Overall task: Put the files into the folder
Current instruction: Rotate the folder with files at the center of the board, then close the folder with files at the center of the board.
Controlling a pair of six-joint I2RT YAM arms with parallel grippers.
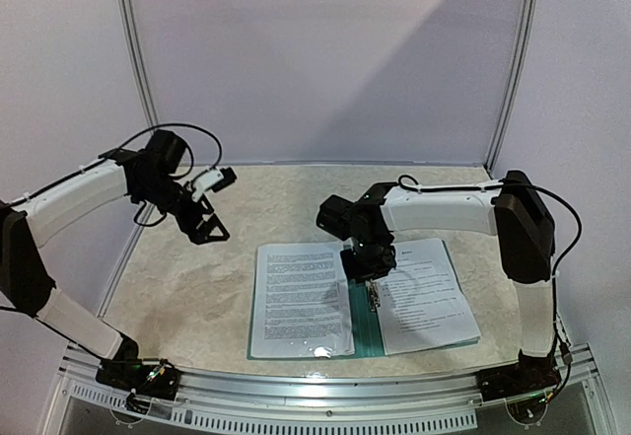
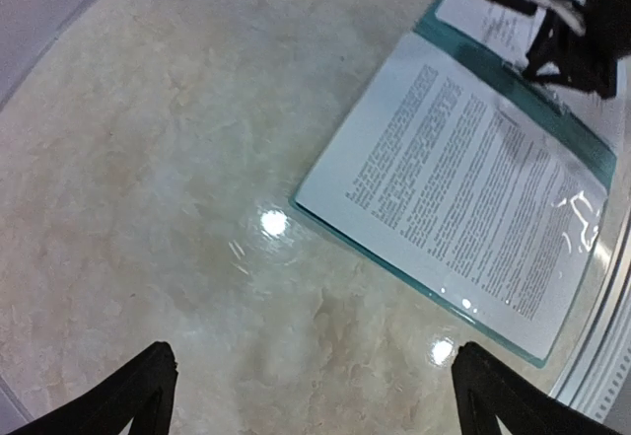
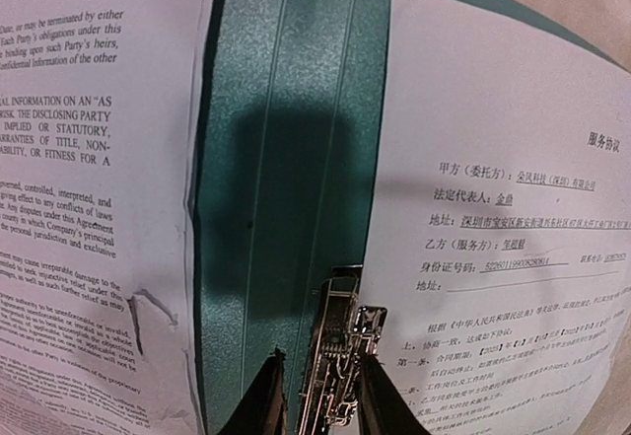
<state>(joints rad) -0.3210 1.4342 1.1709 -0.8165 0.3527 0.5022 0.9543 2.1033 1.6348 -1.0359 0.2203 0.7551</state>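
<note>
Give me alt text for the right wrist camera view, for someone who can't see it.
Two dark fingers of the right hand closely flank a silver clip on the open teal folder. An English sheet lies at picture left, a Chinese sheet at picture right.

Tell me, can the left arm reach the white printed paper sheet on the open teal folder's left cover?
Probably yes. The open left tool hangs over the beige table beside that white printed paper sheet, nothing between them. The right tool sits at the silver metal clip, past the sheet's far edge.
</note>
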